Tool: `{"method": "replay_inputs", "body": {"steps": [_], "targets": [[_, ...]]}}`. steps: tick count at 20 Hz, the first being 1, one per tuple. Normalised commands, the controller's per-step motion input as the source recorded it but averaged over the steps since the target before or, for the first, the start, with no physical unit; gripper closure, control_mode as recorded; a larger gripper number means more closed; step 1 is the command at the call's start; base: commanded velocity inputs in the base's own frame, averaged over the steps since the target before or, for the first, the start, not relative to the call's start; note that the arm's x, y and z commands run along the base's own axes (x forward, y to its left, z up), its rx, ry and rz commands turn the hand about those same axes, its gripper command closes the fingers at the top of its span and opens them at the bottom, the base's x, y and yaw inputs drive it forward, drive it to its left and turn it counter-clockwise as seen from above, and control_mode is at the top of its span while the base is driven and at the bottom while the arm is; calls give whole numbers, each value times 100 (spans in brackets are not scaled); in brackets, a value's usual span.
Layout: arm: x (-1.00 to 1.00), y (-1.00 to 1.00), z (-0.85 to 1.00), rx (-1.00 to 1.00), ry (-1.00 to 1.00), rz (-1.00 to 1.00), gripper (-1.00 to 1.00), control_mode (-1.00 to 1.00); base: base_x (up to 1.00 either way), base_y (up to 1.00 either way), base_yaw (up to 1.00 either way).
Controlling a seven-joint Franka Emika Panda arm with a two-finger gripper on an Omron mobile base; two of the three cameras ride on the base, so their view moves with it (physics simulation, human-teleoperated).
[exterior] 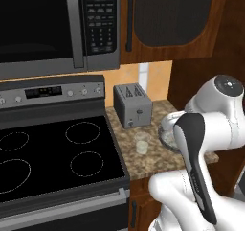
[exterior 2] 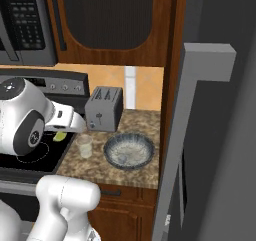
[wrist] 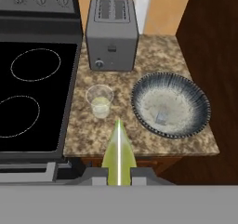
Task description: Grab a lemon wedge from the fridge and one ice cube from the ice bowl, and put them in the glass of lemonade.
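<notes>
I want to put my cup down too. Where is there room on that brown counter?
Free: the strip of counter along its front edge, before the glass of lemonade and the ice bowl. Crowded: the back, where the toaster stands, and the narrow gap between glass and bowl.

Speckled granite-look counter, brushed-metal toaster, clear glass of lemonade, glossy black cooktop, wood cabinets

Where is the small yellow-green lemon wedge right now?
The yellow-green lemon wedge is clamped in the gripper, in the hand view just short of the clear glass of lemonade, above the counter's front edge.
</notes>
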Motion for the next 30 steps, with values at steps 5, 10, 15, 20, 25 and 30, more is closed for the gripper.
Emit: {"method": "replay_inputs", "body": {"steps": [5, 10, 15, 20, 25, 30], "targets": [[14, 4, -2, 0, 1, -2, 100, -100, 14, 0, -1], [47, 43, -55, 0, 7, -5, 100, -100, 0, 0, 0], [83, 35, -67, 2, 14, 0, 100, -100, 0, 0, 0], [97, 0, -26, 2, 29, 0, 100, -100, 0, 0, 0], [75, 0, -42, 0, 9, 0, 100, -100, 0, 0, 0], [39, 0, -43, 0, 7, 0, 100, -100, 0, 0, 0]]}}
